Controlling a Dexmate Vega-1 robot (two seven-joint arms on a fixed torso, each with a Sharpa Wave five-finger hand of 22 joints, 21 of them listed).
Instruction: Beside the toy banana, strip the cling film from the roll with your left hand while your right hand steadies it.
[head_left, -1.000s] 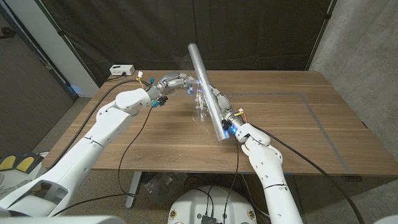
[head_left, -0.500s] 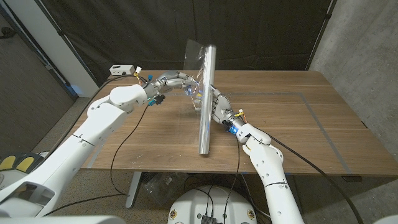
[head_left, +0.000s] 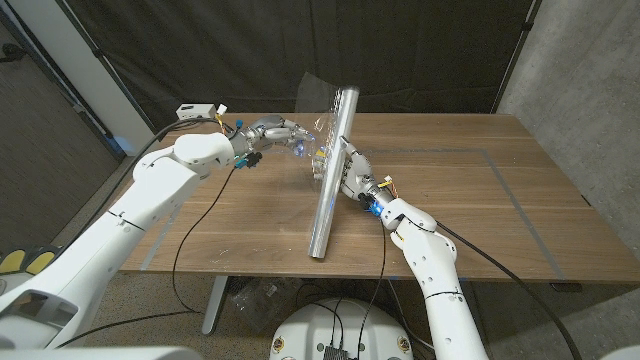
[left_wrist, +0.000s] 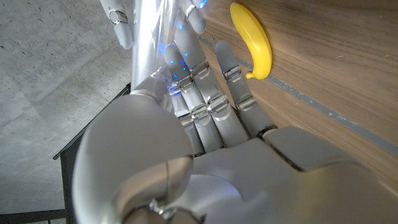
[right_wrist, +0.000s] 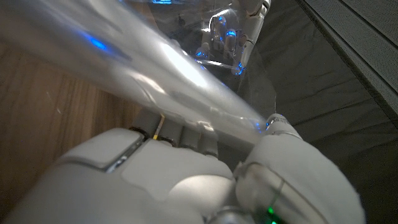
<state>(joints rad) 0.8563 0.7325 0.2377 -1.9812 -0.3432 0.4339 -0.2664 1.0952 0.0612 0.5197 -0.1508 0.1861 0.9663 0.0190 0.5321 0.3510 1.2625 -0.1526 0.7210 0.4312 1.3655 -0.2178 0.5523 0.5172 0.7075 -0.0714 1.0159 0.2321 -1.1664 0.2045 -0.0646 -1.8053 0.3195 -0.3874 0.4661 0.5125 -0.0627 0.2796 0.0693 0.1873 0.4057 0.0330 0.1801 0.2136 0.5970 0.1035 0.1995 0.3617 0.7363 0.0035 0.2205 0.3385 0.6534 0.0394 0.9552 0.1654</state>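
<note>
1. The roll (head_left: 330, 175) stands steeply above the bench (head_left: 480, 215), its long axis running from a low end near the bench's near edge up to a high end tipped toward the dark backdrop.
2. The right hand (head_left: 348, 177) is wrapped around the roll at about mid-length; the right wrist view shows fingers (right_wrist: 180, 134) curled under the shiny tube and the thumb over it. A firm hold, judged adequate to steady it.
3. The left hand (head_left: 285, 132) reaches in from the roll's left side, level with its upper half. In the left wrist view its fingertips (left_wrist: 186, 18) stop short of the silvery surface.
4. A loose sheet of cling film (head_left: 318, 100) hangs between the left hand and the roll's top. Whether the left hand pinches the film or merely touches it cannot be told.
5. The toy banana (left_wrist: 252, 40) lies on the bench just beyond the left hand's fingers.
6. Key relation: film edge is on the left-hand side, so the pull likely goes leftward, across the roll's axis.
</note>
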